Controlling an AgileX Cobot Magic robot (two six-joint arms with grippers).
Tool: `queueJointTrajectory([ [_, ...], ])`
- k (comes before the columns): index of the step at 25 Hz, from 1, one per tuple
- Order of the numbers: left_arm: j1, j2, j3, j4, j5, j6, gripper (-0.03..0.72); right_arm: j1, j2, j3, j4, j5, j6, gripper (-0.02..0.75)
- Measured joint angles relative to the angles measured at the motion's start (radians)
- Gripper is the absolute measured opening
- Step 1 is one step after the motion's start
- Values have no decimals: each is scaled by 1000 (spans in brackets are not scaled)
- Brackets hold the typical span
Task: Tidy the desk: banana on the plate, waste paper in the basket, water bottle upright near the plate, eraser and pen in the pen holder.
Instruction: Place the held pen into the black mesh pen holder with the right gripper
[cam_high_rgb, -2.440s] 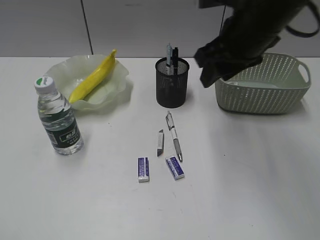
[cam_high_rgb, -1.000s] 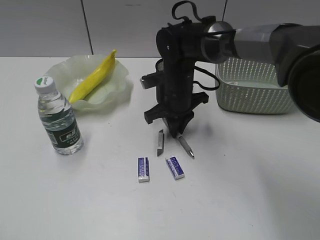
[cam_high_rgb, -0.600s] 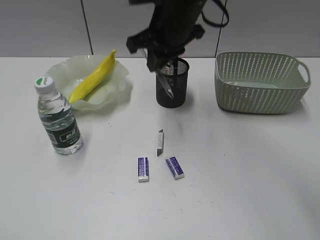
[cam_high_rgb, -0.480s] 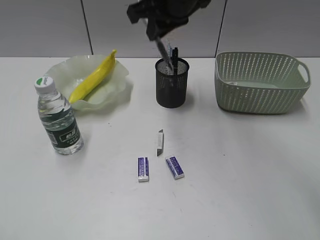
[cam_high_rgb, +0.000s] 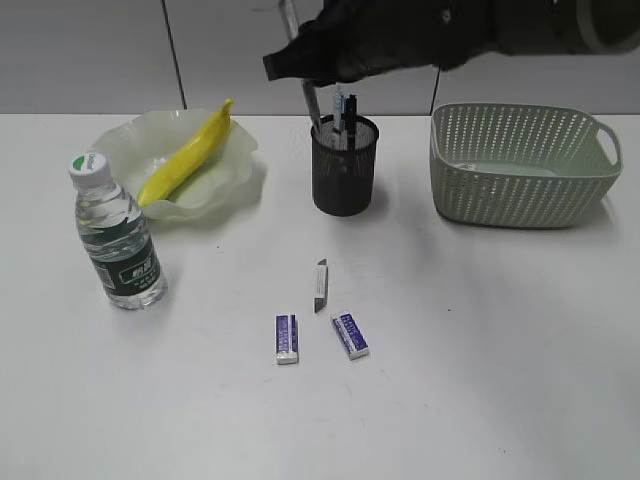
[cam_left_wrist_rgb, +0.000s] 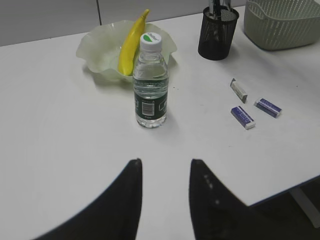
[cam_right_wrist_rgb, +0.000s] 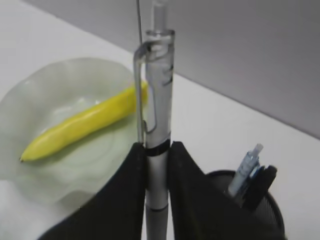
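Note:
My right gripper (cam_right_wrist_rgb: 157, 146) is shut on a clear and silver pen (cam_right_wrist_rgb: 159, 100) and holds it upright. In the exterior view that pen (cam_high_rgb: 310, 103) hangs at the left rim of the black mesh pen holder (cam_high_rgb: 345, 170), which holds other pens (cam_right_wrist_rgb: 247, 170). Three erasers (cam_high_rgb: 287, 338) (cam_high_rgb: 349, 335) (cam_high_rgb: 320, 285) lie on the white desk (cam_high_rgb: 480, 350). The banana (cam_high_rgb: 190, 152) lies in the pale green plate (cam_high_rgb: 120, 140). The water bottle (cam_high_rgb: 115, 235) stands upright in front of the plate. My left gripper (cam_left_wrist_rgb: 166, 162) is open and empty, high over the desk. No waste paper shows.
The sage-green basket (cam_high_rgb: 520, 165) stands at the back right, to the right of the pen holder. My right arm (cam_high_rgb: 450, 30) reaches across the top of the exterior view, above the pen holder and basket. A grey wall runs behind the desk.
My right gripper came down on the pen lying on the desk, closed on it and lifted it up and back. The pen now hangs at the pen holder's rim.

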Motion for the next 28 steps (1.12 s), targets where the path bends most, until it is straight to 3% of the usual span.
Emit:
queueJointTrajectory([
  [4, 0, 0, 0, 0, 0, 0, 241, -46, 0, 82, 17, -248, 1, 113],
  [9, 0, 0, 0, 0, 0, 0, 241, -95, 33, 90, 33, -324, 1, 113],
  [17, 0, 0, 0, 0, 0, 0, 241, -98, 160, 92, 35, -426, 0, 118],
  [19, 0, 0, 0, 0, 0, 0, 241, -98, 171, 93, 35, -427, 0, 154],
  [25, 0, 0, 0, 0, 0, 0, 241, -98, 172, 92, 35, -434, 0, 410],
  [28, 0, 0, 0, 0, 0, 0, 241, -98, 150, 92, 35, -398, 0, 447],
])
